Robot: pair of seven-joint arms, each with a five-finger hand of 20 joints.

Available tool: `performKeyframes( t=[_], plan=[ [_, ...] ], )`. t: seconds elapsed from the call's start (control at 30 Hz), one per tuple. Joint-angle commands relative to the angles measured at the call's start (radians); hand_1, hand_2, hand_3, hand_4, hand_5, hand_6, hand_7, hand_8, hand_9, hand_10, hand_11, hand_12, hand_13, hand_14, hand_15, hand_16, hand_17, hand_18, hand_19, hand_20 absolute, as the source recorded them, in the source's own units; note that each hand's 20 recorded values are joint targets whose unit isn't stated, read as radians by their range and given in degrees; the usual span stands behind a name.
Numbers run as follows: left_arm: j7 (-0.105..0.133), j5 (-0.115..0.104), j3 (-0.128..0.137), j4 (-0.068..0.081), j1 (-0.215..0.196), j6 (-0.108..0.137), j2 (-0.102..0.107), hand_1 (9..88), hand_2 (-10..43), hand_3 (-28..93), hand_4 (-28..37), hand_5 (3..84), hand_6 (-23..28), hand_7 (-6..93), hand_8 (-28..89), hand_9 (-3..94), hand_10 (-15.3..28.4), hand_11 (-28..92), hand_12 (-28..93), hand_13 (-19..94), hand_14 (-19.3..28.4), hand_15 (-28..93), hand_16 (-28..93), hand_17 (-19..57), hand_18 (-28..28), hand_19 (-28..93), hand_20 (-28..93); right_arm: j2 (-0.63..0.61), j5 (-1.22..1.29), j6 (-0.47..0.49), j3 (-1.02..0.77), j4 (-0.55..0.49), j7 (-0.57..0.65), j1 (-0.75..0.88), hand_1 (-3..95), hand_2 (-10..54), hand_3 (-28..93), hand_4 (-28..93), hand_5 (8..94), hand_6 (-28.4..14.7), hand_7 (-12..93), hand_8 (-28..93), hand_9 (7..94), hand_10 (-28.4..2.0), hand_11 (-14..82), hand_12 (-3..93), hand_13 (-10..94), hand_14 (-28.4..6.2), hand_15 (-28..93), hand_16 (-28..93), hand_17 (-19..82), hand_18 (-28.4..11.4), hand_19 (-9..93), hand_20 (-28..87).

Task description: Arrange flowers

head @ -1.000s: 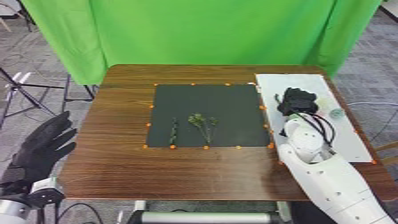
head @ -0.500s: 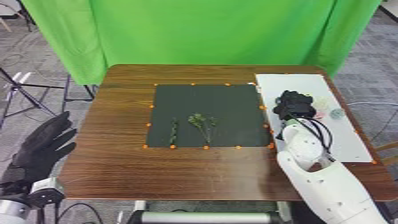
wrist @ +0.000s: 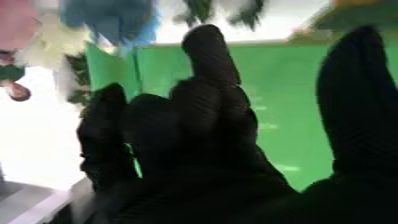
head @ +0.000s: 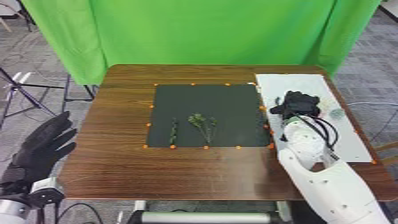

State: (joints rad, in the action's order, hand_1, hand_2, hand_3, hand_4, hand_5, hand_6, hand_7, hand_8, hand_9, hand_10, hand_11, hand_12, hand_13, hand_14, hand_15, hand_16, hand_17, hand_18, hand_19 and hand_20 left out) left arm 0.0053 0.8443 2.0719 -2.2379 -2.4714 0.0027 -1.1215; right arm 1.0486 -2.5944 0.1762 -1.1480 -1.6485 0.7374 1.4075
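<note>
My right hand [head: 300,104] is over the white board at the table's right side, nothing visible in its grasp. In the right wrist view the fingers of the right hand [wrist: 209,125] stand up, loosely extended, with the thumb apart from them. Beyond them appear a blue flower [wrist: 111,17], a pale yellow flower [wrist: 58,42] and a pink flower [wrist: 18,17], all blurred. On the dark mat [head: 200,97] lie a leafy green sprig [head: 198,120] and a thin dark green stem [head: 174,132]. My left hand [head: 40,147] is held open off the table's left edge.
The white board [head: 289,80] lies right of the dark mat, with a pale green item [head: 337,113] near its right edge. Orange markers [head: 206,147] line the mat. A green curtain [head: 213,35] hangs behind the brown table [head: 115,165].
The right hand has shifted slightly over the white board, and it looks more spread out than half a second ago. The left hand and the greenery on the mat have stayed put.
</note>
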Motion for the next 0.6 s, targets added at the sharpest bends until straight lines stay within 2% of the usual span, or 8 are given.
performKeyframes(
  t=[0.03,0.17,0.27,0.4,0.43,0.5,0.6],
  plan=[
    [-0.007,0.001,0.007,0.000,-0.010,-0.011,-0.004,24.1,-2.5,70,-27.0,19.5,0.4,21.7,-11,18.4,8.8,9,20,12,11.9,16,7,-12.7,18.1,34,9,-0.006,0.000,0.031,0.000,0.014,0.024,-0.003,16.0,-9.5,74,-28,58.2,-4.8,56,-18,59.7,-14.1,65.6,54.1,58,-13.9,84,37,20,-24.0,76,54],
    [-0.006,0.000,0.005,0.001,-0.009,-0.010,-0.004,24.2,-2.3,70,-27.1,19.5,0.4,21.7,-11,18.5,8.8,9,20,12,11.9,16,7,-12.8,18.2,34,9,0.007,0.043,0.071,0.002,0.016,0.005,-0.007,17.1,-9.5,76,-28,58.8,-5.0,52,-16,59.1,-14.3,64.7,53.6,57,-13.9,83,36,19,-24.2,76,54],
    [-0.005,-0.001,0.002,0.001,-0.009,-0.008,-0.001,24.1,-2.3,70,-27.0,19.5,0.4,21.7,-11,18.4,8.8,9,20,12,11.9,16,7,-12.8,18.1,34,9,0.018,0.077,0.079,-0.007,0.023,-0.045,0.002,20.6,-9.5,78,-28,59.8,-4.6,50,-15,59.7,-14.3,64.3,52.2,58,-13.6,83,35,19,-24.2,75,54],
    [-0.007,-0.001,0.002,-0.001,-0.011,-0.008,-0.005,24.1,-2.4,70,-27.0,19.5,0.4,21.6,-11,18.5,8.8,9,20,12,11.9,16,7,-12.8,18.2,34,9,0.034,0.110,0.073,0.020,0.063,-0.041,-0.016,25.0,-9.5,80,-28,61.5,-3.5,48,-15,61.7,-14.0,63.5,51.1,59,-12.6,82,34,20,-23.9,75,54],
    [-0.008,0.000,0.001,0.002,-0.005,-0.010,-0.004,24.2,-2.4,70,-27.0,19.5,0.4,21.6,-11,18.5,8.8,9,20,12,11.9,16,7,-12.8,18.2,34,9,0.037,0.110,0.066,0.019,0.070,-0.049,-0.015,28.4,-9.5,81,-28,62.7,-2.7,48,-12,63.0,-13.6,63.3,50.3,61,-12.0,81,35,20,-23.7,75,54],
    [-0.010,0.000,0.000,0.001,-0.005,-0.011,-0.005,24.1,-2.3,70,-27.1,19.4,0.4,21.6,-11,18.5,8.8,9,20,12,12.0,16,7,-12.8,18.2,34,9,0.039,0.102,0.040,0.026,0.079,-0.059,-0.008,36.5,-9.5,76,-28,63.9,-1.4,46,9,65.3,-12.8,63.0,49.4,63,-11.2,81,35,21,-23.3,75,53],
    [-0.012,-0.002,-0.001,0.002,-0.003,-0.007,-0.002,24.1,-2.3,70,-27.1,19.5,0.4,21.5,-11,18.5,8.8,9,20,12,12.0,16,7,-12.8,18.1,34,9,0.039,0.108,0.020,0.025,0.078,-0.080,0.005,45.8,-9.5,75,-28,68.4,0.8,48,12,71.3,-10.5,57.9,57.0,67,-9.7,80,35,23,-22.6,76,53]
  ],
)
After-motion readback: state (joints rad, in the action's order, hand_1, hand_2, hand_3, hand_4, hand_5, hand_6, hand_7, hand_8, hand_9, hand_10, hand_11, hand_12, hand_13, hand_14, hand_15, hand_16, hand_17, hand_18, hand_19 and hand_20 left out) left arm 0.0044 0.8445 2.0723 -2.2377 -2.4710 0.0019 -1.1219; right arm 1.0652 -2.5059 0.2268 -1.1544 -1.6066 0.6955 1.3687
